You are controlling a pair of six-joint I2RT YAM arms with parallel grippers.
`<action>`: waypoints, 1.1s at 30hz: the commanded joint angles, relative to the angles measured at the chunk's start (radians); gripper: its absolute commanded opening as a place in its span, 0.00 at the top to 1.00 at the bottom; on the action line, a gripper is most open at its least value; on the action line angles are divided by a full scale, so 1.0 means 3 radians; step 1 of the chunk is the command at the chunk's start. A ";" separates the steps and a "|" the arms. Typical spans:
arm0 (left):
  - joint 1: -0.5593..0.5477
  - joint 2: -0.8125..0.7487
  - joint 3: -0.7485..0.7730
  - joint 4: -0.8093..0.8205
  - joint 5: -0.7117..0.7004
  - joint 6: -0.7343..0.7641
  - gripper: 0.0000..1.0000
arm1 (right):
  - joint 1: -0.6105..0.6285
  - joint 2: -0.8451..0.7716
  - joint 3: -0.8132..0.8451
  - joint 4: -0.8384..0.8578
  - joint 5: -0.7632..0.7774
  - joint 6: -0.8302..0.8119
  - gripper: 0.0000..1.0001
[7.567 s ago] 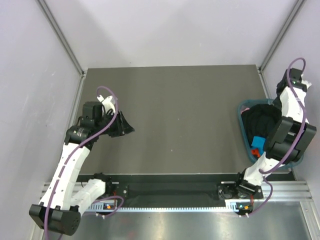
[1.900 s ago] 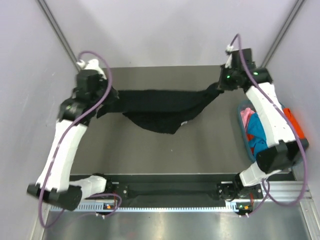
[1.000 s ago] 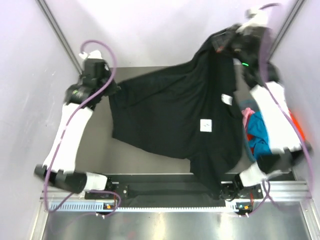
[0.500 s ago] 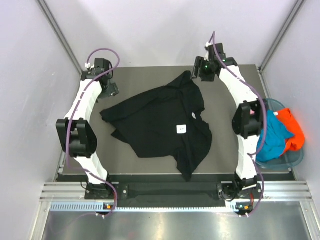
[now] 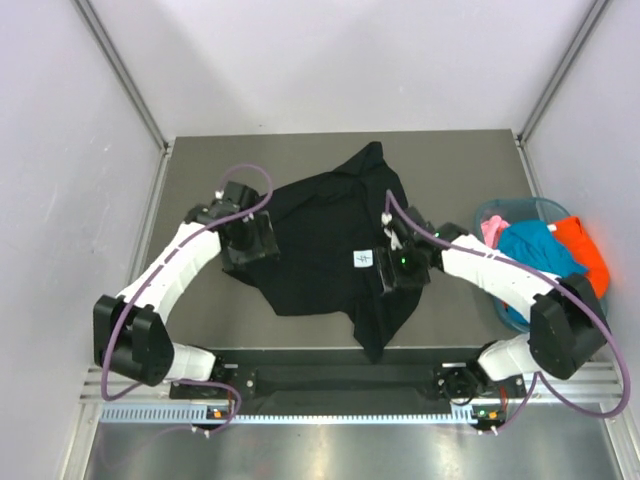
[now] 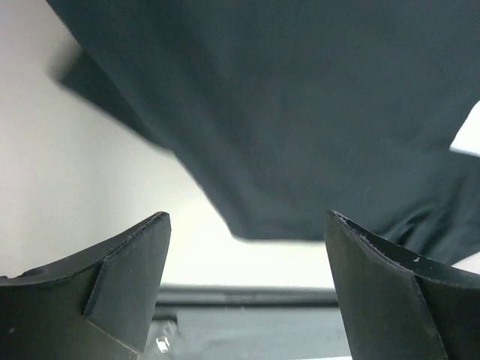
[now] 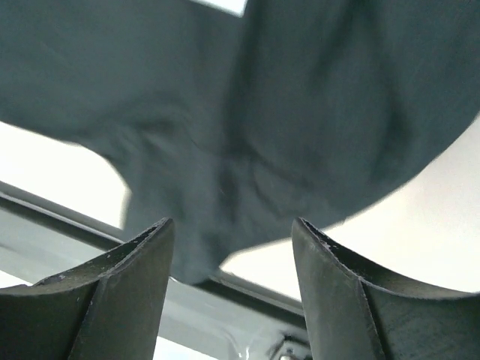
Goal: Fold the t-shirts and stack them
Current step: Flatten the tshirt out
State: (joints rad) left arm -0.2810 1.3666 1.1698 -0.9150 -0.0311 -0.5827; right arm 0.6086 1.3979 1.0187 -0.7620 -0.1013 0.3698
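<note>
A black t-shirt (image 5: 325, 225) lies spread but rumpled on the middle of the dark table, with a white label (image 5: 364, 259) facing up. My left gripper (image 5: 250, 248) hovers over the shirt's left edge. Its jaws are open, and between them I see the black t-shirt (image 6: 285, 112), pale table and the table's near edge. Over the shirt's right part my right gripper (image 5: 402, 272) is also open and holds nothing. The right wrist view shows the black t-shirt (image 7: 247, 112) with its lower hem bunched ahead of the jaws. Teal (image 5: 535, 250), orange (image 5: 582, 245) and pink (image 5: 490, 230) t-shirts lie heaped in the basket.
A translucent blue-green basket (image 5: 590, 322) stands at the table's right edge. A metal rail (image 5: 340, 380) with both arm bases runs along the near edge. Purple walls close in the left, far and right sides.
A second ago both grippers held the black t-shirt up in the air; they let go and it dropped flat. The right arm then swung from the far edge to above the shirt.
</note>
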 commanded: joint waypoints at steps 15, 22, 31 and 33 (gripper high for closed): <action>-0.0158 0.0711 -0.0249 0.0350 -0.0408 -0.0287 0.28 | 0.0405 0.0683 -0.0318 0.0710 0.0122 0.0306 0.63; -0.0158 0.1176 0.0155 0.0432 -0.0617 0.0014 0.87 | 0.0135 0.0694 -0.0134 0.0505 0.0527 0.0184 1.00; -0.0178 0.2116 0.1652 0.0096 -0.0617 0.0168 0.68 | -0.0729 0.1086 0.0719 0.0301 0.0537 -0.0460 0.87; -0.0163 0.2388 0.2128 -0.0129 -0.0856 0.0133 0.43 | -0.0796 0.1372 0.1183 0.0127 0.0608 -0.0613 0.65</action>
State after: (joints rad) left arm -0.3351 2.0155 1.6684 -0.8734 -0.2005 -0.5468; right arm 0.4026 1.7184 1.2179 -0.6811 0.0380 0.2981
